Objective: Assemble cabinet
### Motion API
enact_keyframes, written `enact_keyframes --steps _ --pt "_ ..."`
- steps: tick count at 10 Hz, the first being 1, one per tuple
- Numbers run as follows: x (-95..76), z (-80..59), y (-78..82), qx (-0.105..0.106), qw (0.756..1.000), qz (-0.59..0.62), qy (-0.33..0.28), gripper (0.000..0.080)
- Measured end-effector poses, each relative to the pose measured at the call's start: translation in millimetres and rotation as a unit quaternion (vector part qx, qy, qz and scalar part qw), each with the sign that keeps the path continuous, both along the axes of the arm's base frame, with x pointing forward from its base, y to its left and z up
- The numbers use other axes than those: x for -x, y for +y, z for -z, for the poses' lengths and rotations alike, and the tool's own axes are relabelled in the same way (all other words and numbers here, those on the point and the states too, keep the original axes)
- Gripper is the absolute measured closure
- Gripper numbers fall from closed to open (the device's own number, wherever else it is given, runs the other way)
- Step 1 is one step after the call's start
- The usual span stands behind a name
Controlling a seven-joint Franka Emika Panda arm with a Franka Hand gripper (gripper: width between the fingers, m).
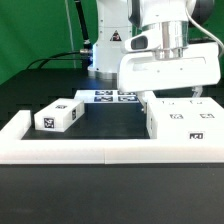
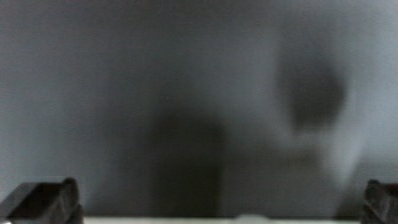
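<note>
gripper point(image 1: 190, 93) hangs wide open and empty, right behind the big cabinet box point(image 1: 178, 119) on the counter at the exterior view's right. the small cabinet piece point(image 1: 58, 117) lies well apart to the left, long axis slanting toward the border wall point(image 1: 70, 148). the box looks like the next pick.

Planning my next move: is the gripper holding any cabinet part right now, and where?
Nothing is held. The gripper is open, its fingertips wide apart with nothing between them.
</note>
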State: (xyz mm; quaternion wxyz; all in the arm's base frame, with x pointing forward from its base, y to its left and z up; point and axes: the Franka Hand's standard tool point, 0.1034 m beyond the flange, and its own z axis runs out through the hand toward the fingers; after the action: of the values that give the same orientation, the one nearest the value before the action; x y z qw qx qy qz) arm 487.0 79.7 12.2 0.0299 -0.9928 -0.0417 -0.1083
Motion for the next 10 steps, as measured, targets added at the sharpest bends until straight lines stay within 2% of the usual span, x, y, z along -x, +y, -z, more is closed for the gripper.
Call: enact_keyframes --steps 2,7,9,10 --pt "1.1 5.5 3.3 0.0 1.0 -0.003 -0.005 0.0002" --pt "-8.1 7.2 3.7 0.002 0.999 -0.014 -0.042 0.0002" --pt "-11.9 7.8 3.0 0.003 0.999 -0.017 -0.047 0.026" --pt "-12.1 7.9 1.4 0.004 0.999 -0.02 -0.047 0.026"
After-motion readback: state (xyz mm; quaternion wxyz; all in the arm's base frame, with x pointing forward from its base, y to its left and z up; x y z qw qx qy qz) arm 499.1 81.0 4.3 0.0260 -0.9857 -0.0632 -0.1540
